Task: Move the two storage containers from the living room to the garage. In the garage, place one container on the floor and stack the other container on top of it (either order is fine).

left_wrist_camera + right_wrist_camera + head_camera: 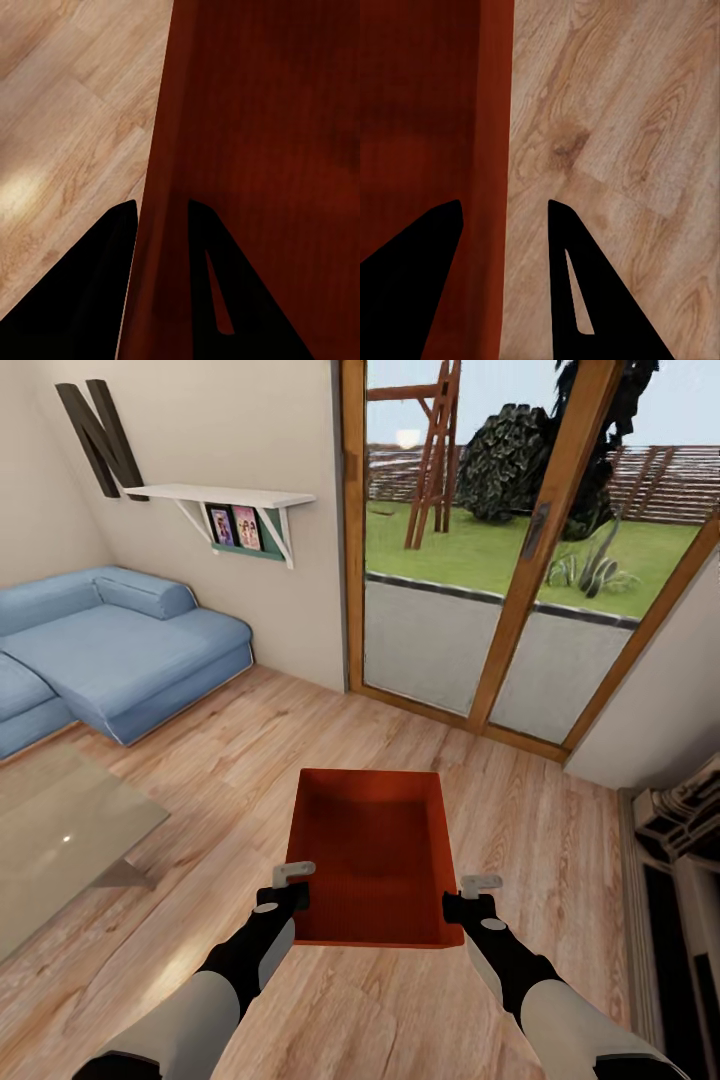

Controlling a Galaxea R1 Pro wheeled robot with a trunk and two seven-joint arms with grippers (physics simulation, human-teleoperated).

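So the robot's in the living room, and one orange-red storage container is held out in front of it above the wood plank floor, between the two arms. It's open side up, no lid, and you can look straight down into it. Its long axis runs away from the robot, pointing toward the wood-framed glass doors, with the short near wall closest to the camera.

Left hand is on the container's left long wall near the closer corner. In the left wrist view the hand has one dark finger outside the wall and the other inside the bin, so it's clamped on that wall.

Right hand does the same on the right long wall near the closer corner. In the right wrist view the hand straddles the red rim, one finger over the inside, the other out over the planks. It looks clamped on the wall, though the outer finger sits a bit off it.

Blue sofa is off to the left, a glass coffee table just in front of it, and a white wall shelf above.
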